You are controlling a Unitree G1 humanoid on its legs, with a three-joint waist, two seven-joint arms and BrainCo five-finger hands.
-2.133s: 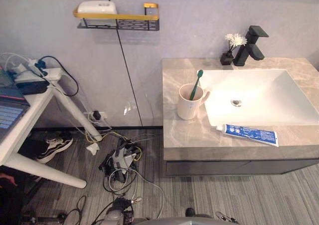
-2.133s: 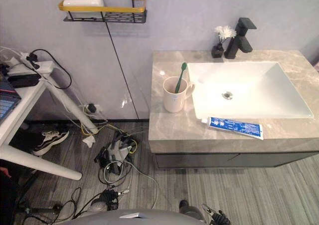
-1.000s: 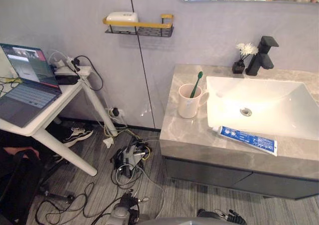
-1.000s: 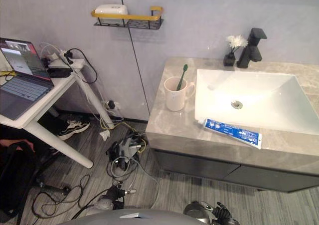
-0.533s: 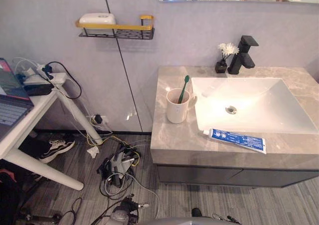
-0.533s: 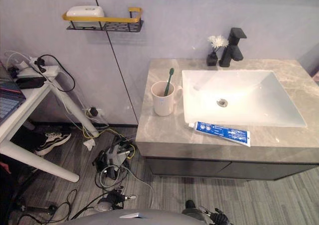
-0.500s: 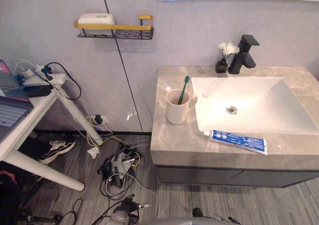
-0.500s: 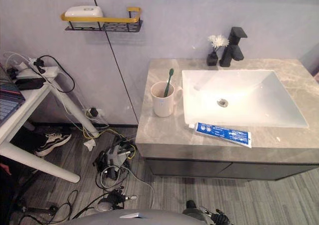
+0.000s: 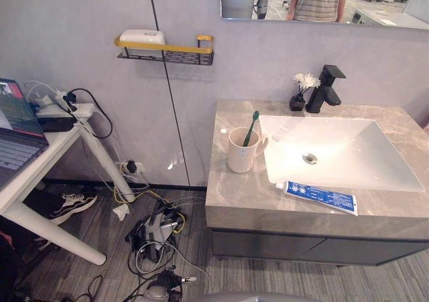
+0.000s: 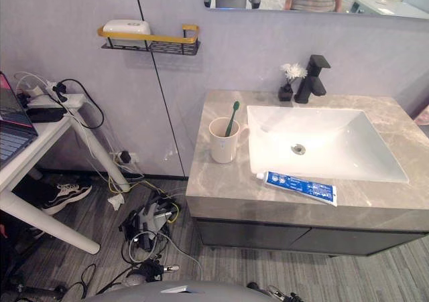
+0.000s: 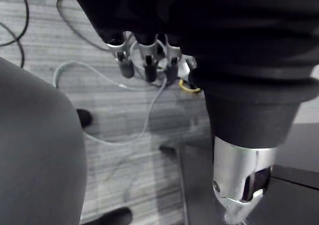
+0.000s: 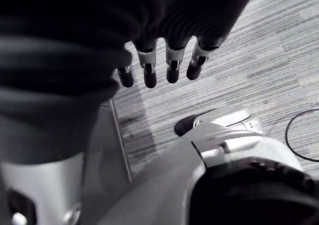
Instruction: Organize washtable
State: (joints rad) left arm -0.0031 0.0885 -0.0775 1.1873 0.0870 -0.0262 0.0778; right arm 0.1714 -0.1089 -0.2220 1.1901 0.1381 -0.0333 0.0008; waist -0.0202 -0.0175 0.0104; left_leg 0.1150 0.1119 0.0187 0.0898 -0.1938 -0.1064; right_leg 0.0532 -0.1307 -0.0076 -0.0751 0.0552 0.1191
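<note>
Toothpaste (image 9: 320, 197) on washtable (image 9: 241, 195), seemingly far from hands (image 11: 148, 68) (image 12: 173, 68)

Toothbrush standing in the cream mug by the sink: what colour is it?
Green. The slim toothbrush leans in the cream ceramic mug; the left eye view shows it best.

1. White print is seen on the blue toothpaste tube (image 9: 320, 197) on the washtable (image 9: 240, 196), but none of it can be read.
2. The content of the laptop screen (image 9: 11, 106) is too small to be read.
</note>
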